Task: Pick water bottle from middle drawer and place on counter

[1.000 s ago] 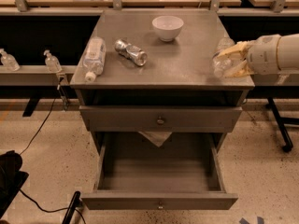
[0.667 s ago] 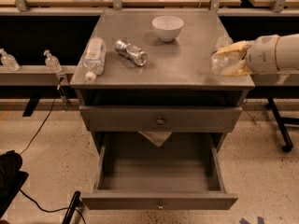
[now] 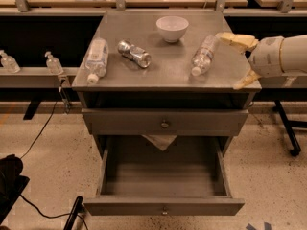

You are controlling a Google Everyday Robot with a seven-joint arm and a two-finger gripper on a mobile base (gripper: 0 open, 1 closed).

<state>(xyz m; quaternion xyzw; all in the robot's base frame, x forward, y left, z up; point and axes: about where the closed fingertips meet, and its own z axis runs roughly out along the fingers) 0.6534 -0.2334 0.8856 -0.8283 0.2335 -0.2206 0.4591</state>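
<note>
The water bottle, small, clear and ribbed with a white cap, lies on its side on the right part of the grey metal counter, cap toward the front. My gripper is open and empty just off the counter's right edge, one pale finger close to the right of the bottle and apart from it, the other finger lower at the front right corner. The middle drawer is pulled out below, with nothing on its floor.
A bigger bottle with a white-blue label, a crushed silver can and a white bowl are on the counter. The drawer above is shut. A pale sheet hangs behind the open drawer. Small bottles stand on a left ledge.
My gripper held the water bottle over the counter's right edge; now it has opened, and the bottle lies on the counter.
</note>
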